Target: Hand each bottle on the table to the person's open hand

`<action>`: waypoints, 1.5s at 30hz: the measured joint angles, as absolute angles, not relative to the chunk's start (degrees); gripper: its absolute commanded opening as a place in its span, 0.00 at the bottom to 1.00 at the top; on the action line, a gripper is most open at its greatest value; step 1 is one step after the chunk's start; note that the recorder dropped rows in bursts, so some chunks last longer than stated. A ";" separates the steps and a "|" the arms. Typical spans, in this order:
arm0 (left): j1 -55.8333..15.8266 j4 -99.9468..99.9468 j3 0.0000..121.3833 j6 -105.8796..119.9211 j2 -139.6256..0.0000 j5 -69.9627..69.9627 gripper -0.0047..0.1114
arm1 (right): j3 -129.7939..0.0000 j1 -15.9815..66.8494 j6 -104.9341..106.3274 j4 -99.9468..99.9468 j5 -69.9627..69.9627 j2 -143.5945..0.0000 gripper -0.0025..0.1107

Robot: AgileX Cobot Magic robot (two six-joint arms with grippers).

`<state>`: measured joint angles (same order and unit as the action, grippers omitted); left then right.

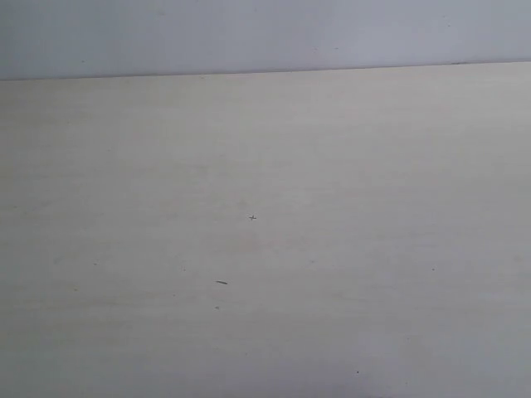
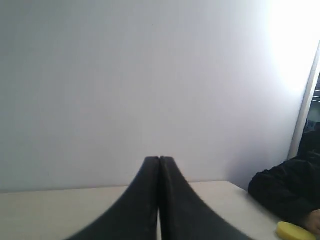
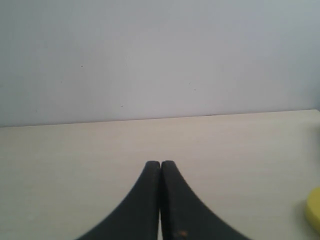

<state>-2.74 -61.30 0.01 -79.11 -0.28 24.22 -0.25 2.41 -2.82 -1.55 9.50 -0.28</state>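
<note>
The table (image 1: pixel 265 232) fills the exterior view, bare and pale, with no bottle and no arm on it. In the left wrist view my left gripper (image 2: pixel 159 159) is shut, its black fingers pressed together with nothing between them. A rounded yellow thing (image 2: pixel 294 231), cut by the frame edge, lies on the table by a person's dark sleeve (image 2: pixel 282 195); I cannot tell if it is a bottle. My right gripper (image 3: pixel 160 163) is shut and empty too, above the tabletop (image 3: pixel 100 150). A yellow piece (image 3: pixel 315 216) shows at that frame's edge. The person's open hand is not clearly in view.
A plain pale wall (image 1: pixel 249 33) stands behind the table's far edge. Bright light and a white vertical frame (image 2: pixel 305 110) show beside the person. Small dark specks (image 1: pixel 221 283) mark the tabletop.
</note>
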 measured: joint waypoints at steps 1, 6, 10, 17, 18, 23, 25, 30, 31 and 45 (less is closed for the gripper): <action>-2.11 -61.51 0.01 -79.11 -0.28 24.62 0.04 | -0.25 2.41 -2.82 -1.55 9.50 -0.28 0.02; -0.69 -61.87 0.01 -79.11 -0.28 21.45 0.04 | -0.25 2.41 -2.82 -1.55 9.50 -0.28 0.02; 0.28 -61.87 0.01 -79.23 -0.28 18.66 0.04 | -0.25 2.41 -2.82 -1.55 9.50 -0.28 0.02; 1.01 -61.87 0.01 -79.45 -0.28 18.04 0.04 | -0.25 2.41 -2.82 -1.55 9.54 -0.28 0.02; 1.01 -61.87 0.01 -79.45 -0.28 18.04 0.04 | -0.25 2.41 -2.82 -1.55 9.54 -0.28 0.02; 1.01 -61.63 0.01 -79.45 -0.28 18.04 0.04 | -0.25 2.41 -2.82 -1.55 9.54 -0.28 0.02; 1.01 -60.25 0.01 -79.45 -0.28 18.01 0.04 | -0.25 2.41 -2.82 -1.82 9.54 -0.28 0.02; 1.01 -47.40 0.01 -73.46 -0.28 15.86 0.04 | -0.25 2.41 -2.82 -1.94 9.54 -0.28 0.02; 1.01 -38.41 0.01 -66.19 -0.28 14.37 0.04 | -0.25 2.41 -2.82 -1.94 9.54 -0.28 0.02; 10.74 -8.35 0.01 -22.04 -0.28 -4.71 0.04 | -0.25 2.41 -2.82 -1.94 9.54 -0.28 0.02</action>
<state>10.74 -8.35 0.01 -22.04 -0.28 -4.71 -0.25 2.41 -2.82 -1.94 9.54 -0.28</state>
